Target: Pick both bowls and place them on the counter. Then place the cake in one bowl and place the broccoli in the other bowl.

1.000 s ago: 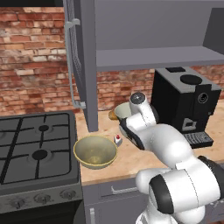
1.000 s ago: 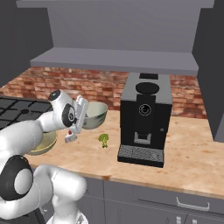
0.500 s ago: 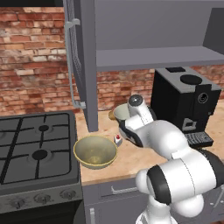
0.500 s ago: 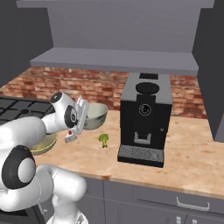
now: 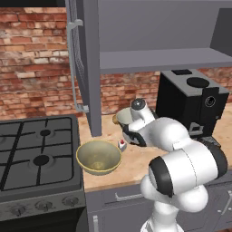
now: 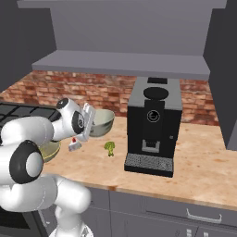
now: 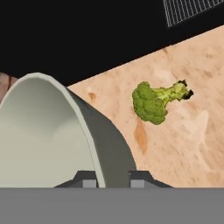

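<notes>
My hand (image 7: 113, 178) is clamped on the grey-green bowl's (image 6: 102, 121) rim; I judge it needs setting down near the counter's (image 6: 194, 171) back edge, clear of the broccoli (image 7: 154, 101).

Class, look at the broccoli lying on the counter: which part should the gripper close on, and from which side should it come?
Probably the pale stalk of the broccoli, from straight above. It lies on its side on the counter, stalk pointing away from the grey-green bowl, so narrow jaws could span the stalk; the bushy head is wider.
</notes>
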Motion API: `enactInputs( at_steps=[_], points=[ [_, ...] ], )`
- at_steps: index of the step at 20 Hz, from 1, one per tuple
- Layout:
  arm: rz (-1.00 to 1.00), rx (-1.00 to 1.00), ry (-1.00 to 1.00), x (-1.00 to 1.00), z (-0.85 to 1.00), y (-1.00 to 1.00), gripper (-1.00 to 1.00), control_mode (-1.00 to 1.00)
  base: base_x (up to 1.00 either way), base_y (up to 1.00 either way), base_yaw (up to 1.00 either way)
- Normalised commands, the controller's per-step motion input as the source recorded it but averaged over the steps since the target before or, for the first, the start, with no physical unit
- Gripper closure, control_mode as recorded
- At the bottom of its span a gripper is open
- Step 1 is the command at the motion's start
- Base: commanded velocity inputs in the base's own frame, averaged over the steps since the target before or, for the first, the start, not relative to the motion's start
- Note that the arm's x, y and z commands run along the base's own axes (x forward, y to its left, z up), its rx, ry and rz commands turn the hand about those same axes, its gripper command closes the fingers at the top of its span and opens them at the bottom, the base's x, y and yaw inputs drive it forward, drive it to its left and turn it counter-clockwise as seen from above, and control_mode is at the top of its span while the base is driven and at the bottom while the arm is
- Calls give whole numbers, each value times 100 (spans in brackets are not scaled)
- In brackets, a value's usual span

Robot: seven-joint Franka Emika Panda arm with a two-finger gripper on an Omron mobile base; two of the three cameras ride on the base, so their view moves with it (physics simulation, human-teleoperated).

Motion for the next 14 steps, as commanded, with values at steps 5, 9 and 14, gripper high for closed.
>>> enactInputs(
  at_steps=[5, 9, 14],
  points=[
    [0, 2, 0, 27, -23, 1, 100, -100, 0, 0, 0],
    [0, 4, 0, 24, -19, 7, 100, -100, 0, 0, 0],
    [1, 3, 0, 19, -23, 4, 100, -100, 0, 0, 0]
  ],
)
